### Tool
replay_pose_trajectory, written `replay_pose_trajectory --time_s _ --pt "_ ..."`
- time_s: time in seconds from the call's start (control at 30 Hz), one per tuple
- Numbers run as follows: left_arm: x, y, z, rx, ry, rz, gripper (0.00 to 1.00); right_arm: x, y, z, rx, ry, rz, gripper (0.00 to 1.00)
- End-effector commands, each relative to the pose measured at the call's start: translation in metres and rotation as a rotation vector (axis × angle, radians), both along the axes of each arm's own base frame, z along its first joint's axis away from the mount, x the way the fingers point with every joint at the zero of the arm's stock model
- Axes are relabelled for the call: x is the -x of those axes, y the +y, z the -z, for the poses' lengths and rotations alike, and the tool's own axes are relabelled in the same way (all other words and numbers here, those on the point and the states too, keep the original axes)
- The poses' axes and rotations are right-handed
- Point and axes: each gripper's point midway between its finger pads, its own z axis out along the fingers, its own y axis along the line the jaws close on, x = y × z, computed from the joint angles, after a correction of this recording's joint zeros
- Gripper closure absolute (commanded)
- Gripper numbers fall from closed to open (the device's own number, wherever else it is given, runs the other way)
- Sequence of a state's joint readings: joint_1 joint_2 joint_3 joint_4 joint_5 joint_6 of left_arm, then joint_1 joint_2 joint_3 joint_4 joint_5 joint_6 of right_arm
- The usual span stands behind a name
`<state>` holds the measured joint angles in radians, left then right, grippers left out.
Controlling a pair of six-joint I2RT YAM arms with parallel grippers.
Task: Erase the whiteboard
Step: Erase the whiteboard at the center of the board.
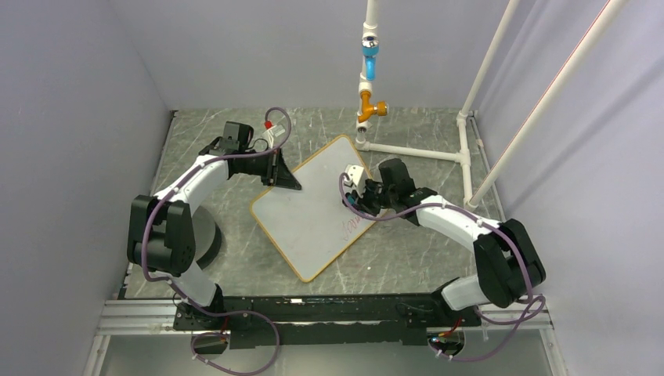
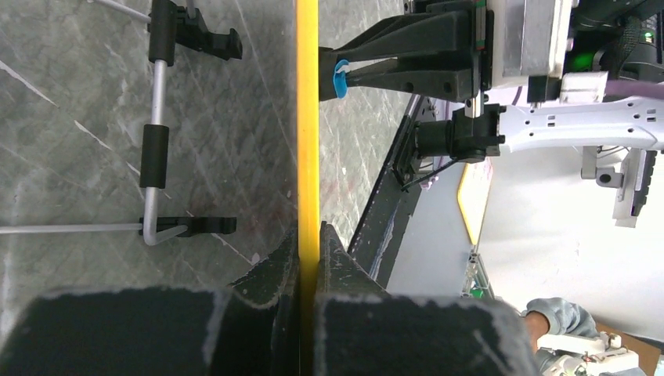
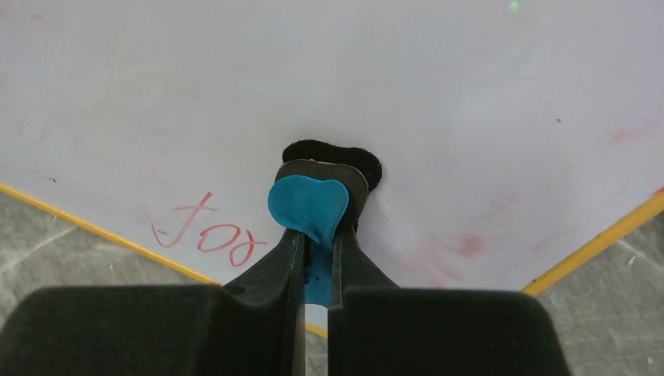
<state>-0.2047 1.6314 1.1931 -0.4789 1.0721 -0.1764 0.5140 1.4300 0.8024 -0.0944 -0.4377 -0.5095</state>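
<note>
The whiteboard (image 1: 313,207) with its yellow frame lies tilted on the marble tabletop. Red handwriting (image 3: 205,231) remains near its front right edge, with faint red smears (image 3: 462,244) beside it. My left gripper (image 1: 283,180) is shut on the board's upper left frame edge (image 2: 307,117), seen edge-on in the left wrist view. My right gripper (image 1: 359,197) is shut on the blue handle of the eraser (image 3: 309,207), whose black pad (image 3: 333,157) presses on the white surface. That eraser's blue tip (image 2: 340,78) also shows in the left wrist view.
A white pipe frame (image 1: 470,133) with an orange and blue fitting (image 1: 368,78) stands at the back right. A wire stand with black clips (image 2: 156,141) is visible beneath the board in the left wrist view. Grey walls enclose the table.
</note>
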Motion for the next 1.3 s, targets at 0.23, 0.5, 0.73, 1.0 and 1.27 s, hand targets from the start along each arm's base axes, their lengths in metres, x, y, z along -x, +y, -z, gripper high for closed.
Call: replay_pose_trajectory --time_s 0.23,0.5,0.73,1.0,1.27 --pt "0.018 -0.008 -0.042 0.128 -0.076 0.098 1.0 0.04 0.025 -0.002 0.034 -0.204 -0.358 1.0" --pt "0.019 -0.008 -0.046 0.139 -0.087 0.103 1.0 0.031 0.007 -0.004 0.076 -0.244 -0.35 1.0" --pt "0.02 -0.009 -0.046 0.143 -0.083 0.106 1.0 0.021 0.005 0.001 0.119 -0.329 -0.307 1.0" --pt "0.02 -0.009 -0.044 0.131 -0.085 0.106 1.0 0.073 0.056 0.01 0.145 -0.308 -0.494 1.0" --pt "0.021 -0.009 -0.046 0.136 -0.088 0.109 1.0 -0.026 0.002 -0.023 0.245 -0.372 0.029 1.0"
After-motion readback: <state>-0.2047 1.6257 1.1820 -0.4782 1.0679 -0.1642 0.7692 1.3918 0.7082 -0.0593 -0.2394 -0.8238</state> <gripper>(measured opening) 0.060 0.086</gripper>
